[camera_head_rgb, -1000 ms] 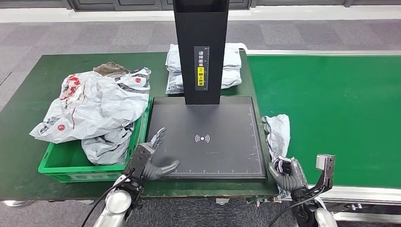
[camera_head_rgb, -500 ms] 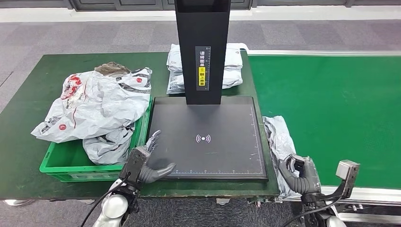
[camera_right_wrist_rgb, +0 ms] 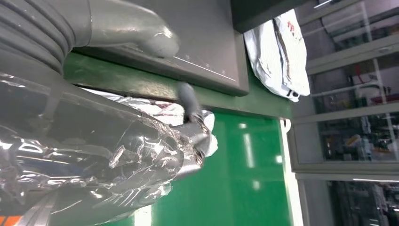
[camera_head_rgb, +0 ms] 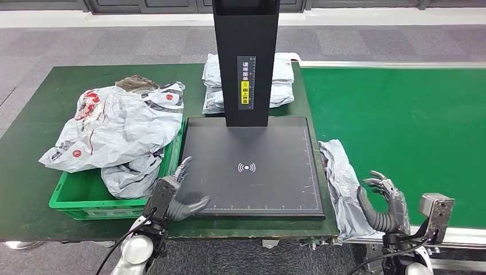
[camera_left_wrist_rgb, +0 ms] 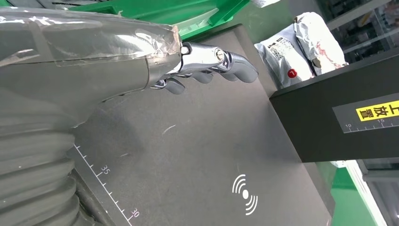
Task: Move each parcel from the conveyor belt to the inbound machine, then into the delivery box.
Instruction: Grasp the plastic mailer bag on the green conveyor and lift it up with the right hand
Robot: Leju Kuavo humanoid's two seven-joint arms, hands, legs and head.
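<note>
Since a second ago the right robot hand has let go of the grey parcel and spread open at its four o'clock. That parcel lies on the conveyor belt, against the table's edge beside the scanner plate. Left robot hand rests open, holding nothing.

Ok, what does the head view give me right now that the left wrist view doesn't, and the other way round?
Only the head view shows the whole green crate piled with grey parcels, the conveyor belt, the grey parcel lying at the belt's edge beside the scanner plate, and the right hand open next to it. Only the left wrist view shows the plate's ruler numbers. Both show the left hand open over the plate, the scanner column and the parcels behind it.
</note>
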